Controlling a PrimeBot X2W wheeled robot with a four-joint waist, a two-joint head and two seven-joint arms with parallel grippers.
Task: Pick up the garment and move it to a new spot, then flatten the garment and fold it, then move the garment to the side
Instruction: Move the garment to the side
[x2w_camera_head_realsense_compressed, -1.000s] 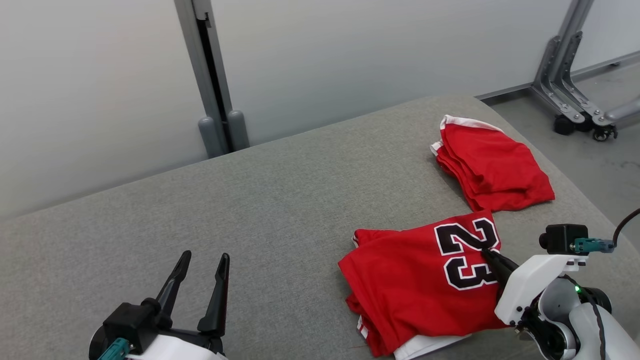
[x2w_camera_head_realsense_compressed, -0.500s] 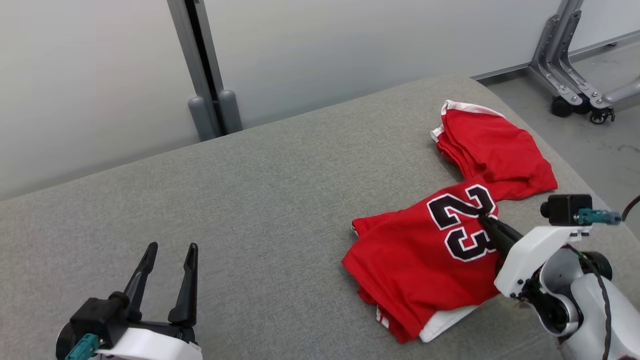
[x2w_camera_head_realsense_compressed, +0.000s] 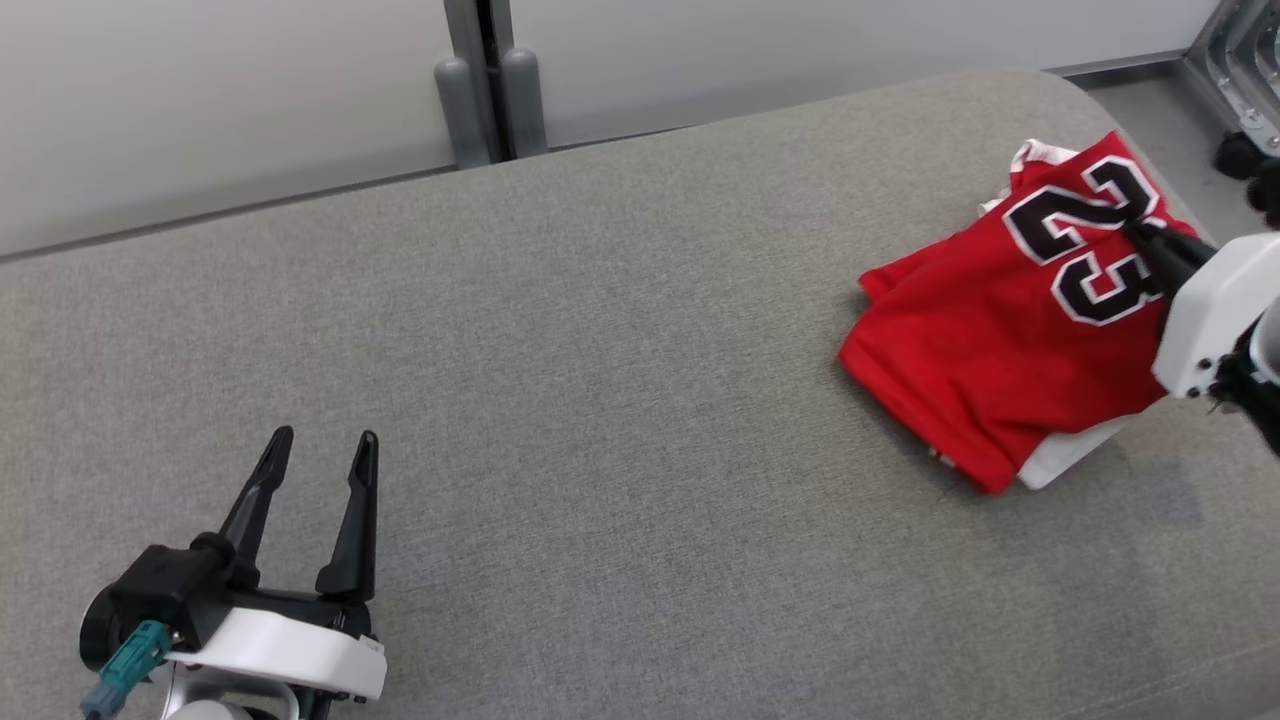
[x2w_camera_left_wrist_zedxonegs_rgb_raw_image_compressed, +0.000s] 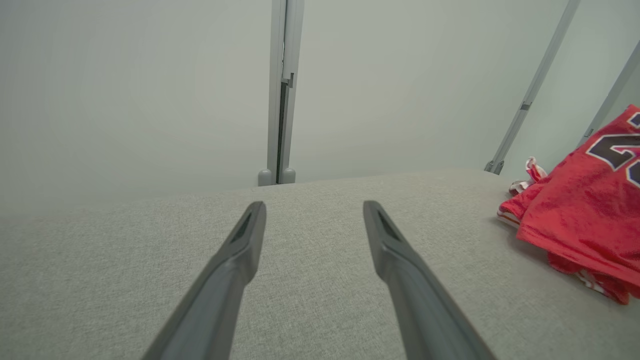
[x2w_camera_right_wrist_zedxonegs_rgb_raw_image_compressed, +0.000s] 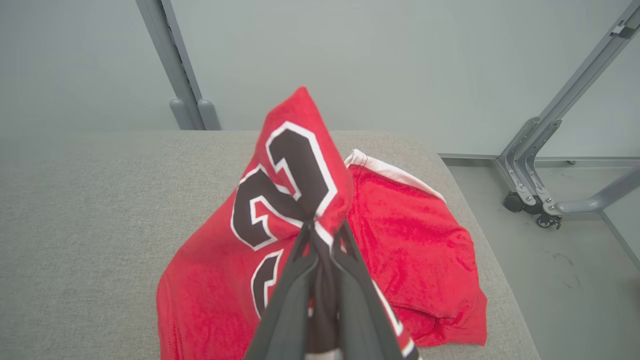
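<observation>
The garment (x2w_camera_head_realsense_compressed: 1000, 330) is a red jersey with a black "23", lying bunched at the far right of the grey padded table (x2w_camera_head_realsense_compressed: 600, 350). My right gripper (x2w_camera_head_realsense_compressed: 1138, 226) is shut on a fold of it at the number and holds that part raised. In the right wrist view the right gripper (x2w_camera_right_wrist_zedxonegs_rgb_raw_image_compressed: 322, 227) pinches the cloth, and the number panel stands up as a peak above the garment (x2w_camera_right_wrist_zedxonegs_rgb_raw_image_compressed: 210, 280). My left gripper (x2w_camera_head_realsense_compressed: 325, 440) rests open at the lower left, far from the cloth. The left wrist view has the left gripper (x2w_camera_left_wrist_zedxonegs_rgb_raw_image_compressed: 314, 205) with nothing in it and the garment (x2w_camera_left_wrist_zedxonegs_rgb_raw_image_compressed: 575, 225) off to its right.
A second red garment with white trim (x2w_camera_right_wrist_zedxonegs_rgb_raw_image_compressed: 415, 240) lies under and behind the held one, near the table's rounded right edge. A grey post (x2w_camera_head_realsense_compressed: 490, 90) stands behind the table. A metal frame on castors (x2w_camera_right_wrist_zedxonegs_rgb_raw_image_compressed: 540, 200) stands on the floor to the right.
The head camera has swung, shifting the whole picture. My right gripper has dragged the "23" garment away from the front, up onto the other red garment. The left gripper stays open.
</observation>
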